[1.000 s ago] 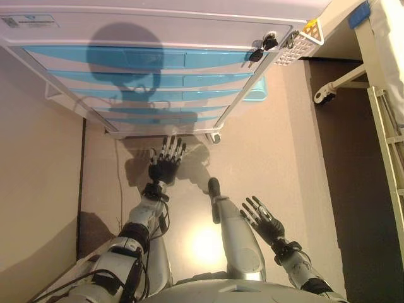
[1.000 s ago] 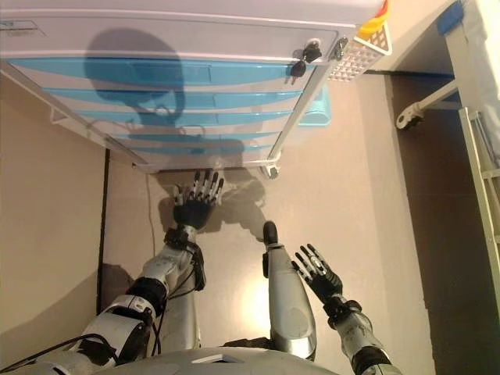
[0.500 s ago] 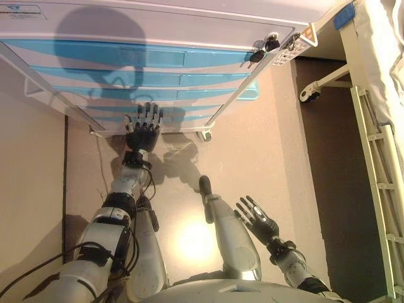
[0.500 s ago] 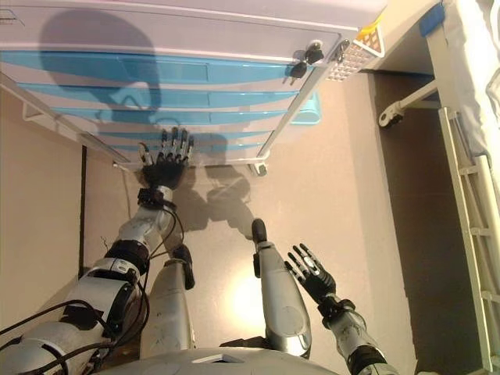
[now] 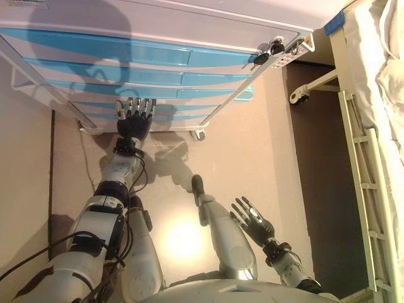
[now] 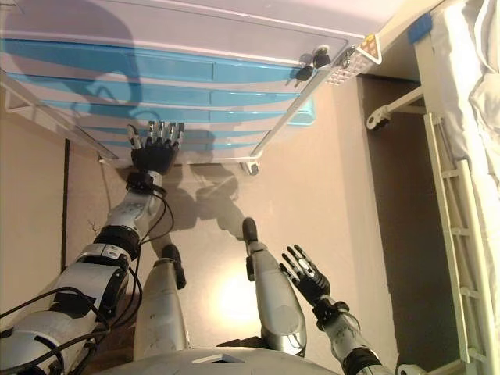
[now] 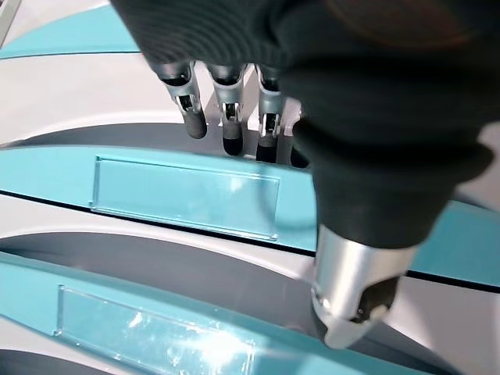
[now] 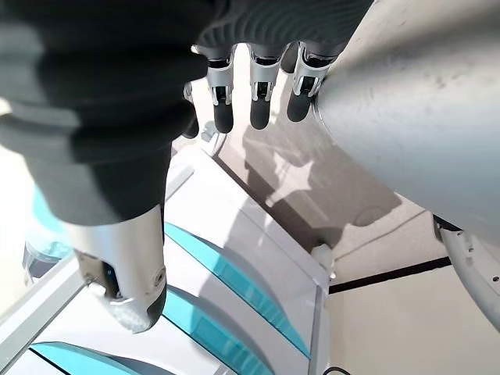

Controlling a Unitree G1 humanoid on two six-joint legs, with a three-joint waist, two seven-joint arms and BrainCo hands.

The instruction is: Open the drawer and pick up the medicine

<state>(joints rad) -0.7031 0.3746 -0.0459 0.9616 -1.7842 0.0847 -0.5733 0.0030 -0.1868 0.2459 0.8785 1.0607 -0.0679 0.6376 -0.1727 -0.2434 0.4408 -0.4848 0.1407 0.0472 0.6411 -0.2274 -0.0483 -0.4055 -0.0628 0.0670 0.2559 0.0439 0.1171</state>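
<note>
Left hand [image 5: 133, 123] risen to lower drawers [image 5: 170, 95], fingers straight

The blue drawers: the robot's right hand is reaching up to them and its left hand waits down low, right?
Not quite: the hands are swapped. The left hand reaches up to the blue drawers, and the right hand waits down low, fingers spread. The left eye view shows it.

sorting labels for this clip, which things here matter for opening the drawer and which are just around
Part of the job:
- drawer cabinet, its blue drawers all shut
- left hand, open, fingers at a lower drawer front
- right hand, open, idle over the floor

Just around:
- keys in the cabinet lock
- bed frame
- white basket
</note>
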